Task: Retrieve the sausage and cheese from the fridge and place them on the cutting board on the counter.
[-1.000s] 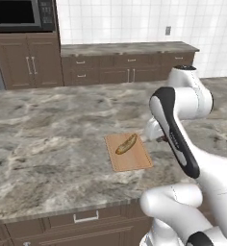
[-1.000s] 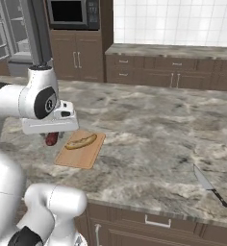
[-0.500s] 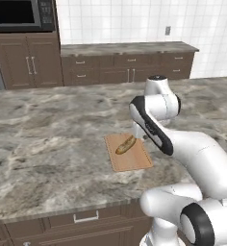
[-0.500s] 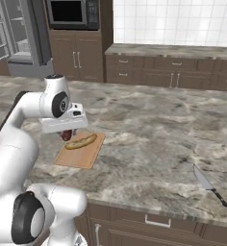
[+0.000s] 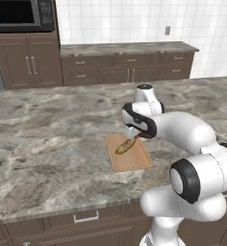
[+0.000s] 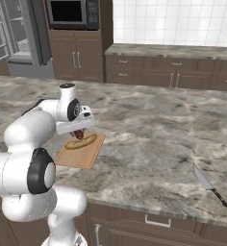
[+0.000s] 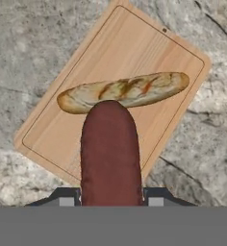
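Observation:
My gripper [image 7: 110, 197] is shut on the sausage [image 7: 109, 153], a dark red cylinder that points down at the cutting board [image 7: 134, 53]. In the right base view the sausage [image 6: 78, 134] hangs from the gripper [image 6: 78, 130] just above the board [image 6: 81, 154]. From the left base, the gripper [image 5: 132, 134] hovers over the far end of the board [image 5: 133, 157] on the marbled counter [image 5: 48, 139]. The cheese is out of view. The grey fridge [image 6: 19, 38] stands far back on the left.
A long baguette [image 7: 125, 90] lies across the board, directly beneath the sausage tip; it also shows from the bases as a baguette [image 5: 126, 145] [image 6: 81, 142]. A knife [image 6: 209, 185] lies on the counter to the right. Dark cabinets and a microwave [image 5: 19, 12] line the back wall.
The arm has swung forward and carried the held sausage from the board's near left edge to a spot over the board and baguette. The grip stayed shut.

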Robot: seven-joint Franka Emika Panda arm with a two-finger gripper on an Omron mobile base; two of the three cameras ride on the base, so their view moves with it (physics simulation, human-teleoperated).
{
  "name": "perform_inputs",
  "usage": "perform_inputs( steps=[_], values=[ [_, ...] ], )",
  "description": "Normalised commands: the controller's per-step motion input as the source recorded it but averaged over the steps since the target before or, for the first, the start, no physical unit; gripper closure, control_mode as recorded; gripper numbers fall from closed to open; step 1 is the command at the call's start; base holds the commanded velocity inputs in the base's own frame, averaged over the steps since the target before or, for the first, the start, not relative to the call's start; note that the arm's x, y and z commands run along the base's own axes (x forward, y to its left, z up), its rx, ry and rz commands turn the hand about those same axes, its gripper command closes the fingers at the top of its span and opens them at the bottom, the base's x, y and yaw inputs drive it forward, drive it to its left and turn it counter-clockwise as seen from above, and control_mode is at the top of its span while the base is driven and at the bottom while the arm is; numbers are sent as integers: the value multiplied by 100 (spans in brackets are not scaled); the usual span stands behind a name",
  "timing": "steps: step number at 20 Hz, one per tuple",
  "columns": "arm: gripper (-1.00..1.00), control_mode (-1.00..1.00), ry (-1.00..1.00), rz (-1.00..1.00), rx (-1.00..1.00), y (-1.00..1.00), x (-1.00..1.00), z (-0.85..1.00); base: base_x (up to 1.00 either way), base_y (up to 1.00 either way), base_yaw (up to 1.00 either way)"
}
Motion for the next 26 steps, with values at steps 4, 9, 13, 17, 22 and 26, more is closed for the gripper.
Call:
perform_inputs(
  steps=[4,9,13,17,22,26],
  values=[
    [100,-100,0,17,-6,24,98,-44,0,0,0],
    [100,-100,0,5,-5,6,87,-49,0,0,0],
    [100,-100,0,0,0,0,71,-49,0,0,0],
    [100,-100,0,0,0,3,17,-47,0,0,0],
    [100,-100,0,0,0,0,2,-33,0,0,0],
    [-100,-100,0,0,0,0,0,-16,0,0,0]
  ],
)
